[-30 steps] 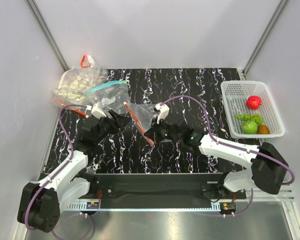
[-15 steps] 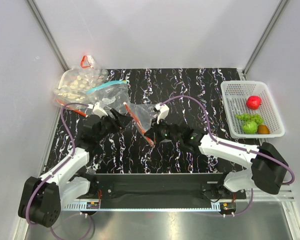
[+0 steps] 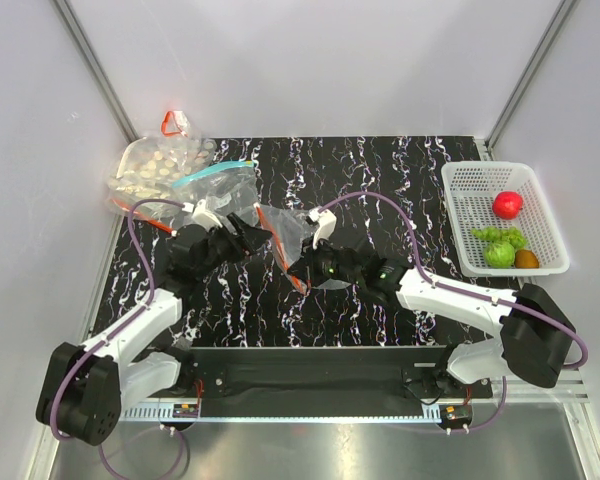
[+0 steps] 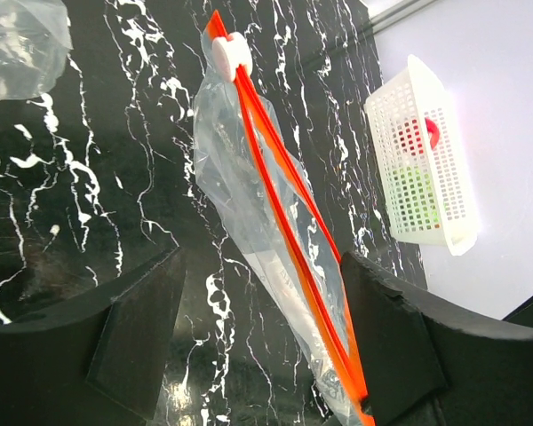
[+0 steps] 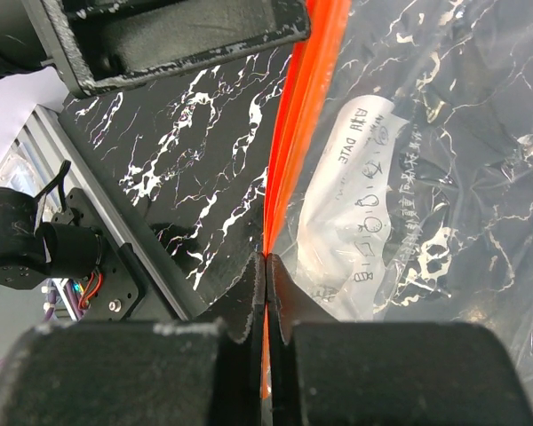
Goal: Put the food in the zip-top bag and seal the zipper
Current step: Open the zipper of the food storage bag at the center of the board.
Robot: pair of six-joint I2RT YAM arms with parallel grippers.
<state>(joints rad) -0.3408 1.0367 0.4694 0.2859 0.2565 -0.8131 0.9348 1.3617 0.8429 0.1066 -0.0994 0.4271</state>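
Two grippers meet at the near middle of the black marbled table [image 3: 400, 180], and between them lies the zip-top bag [image 3: 298, 232], crinkled and clear, with nothing inside it that I can see but a white label. The right gripper [image 5: 266, 266] is clamped tight on the near end of the red-orange zipper [image 4: 284, 195], pinching the strip between its closed fingers. The left gripper [image 4: 262, 302] comes in from the left with its jaws spread wide and holds nothing; the zipper runs through the gap between its two fingers, close to the right-hand one. A white slider [image 4: 231, 51] sits at the far end of the strip, and the two halves of the strip stand apart below it, so the mouth looks unzipped. Farther off at the right edge stands a white basket [image 3: 460, 175], well apart from the bag, and all the food is in it: the red round fruit [image 3: 507, 204], the green grape bunch [image 3: 488, 235], the green roundish piece [image 3: 500, 254] and the brown-orange ball [image 3: 526, 259]. At the far left lie a bag of pale beige pieces [image 3: 155, 168] and a bag with a teal zipper [image 3: 220, 178]. By my reading the task has barely begun: opening the mouth wider, loading four pieces and sealing all remain.
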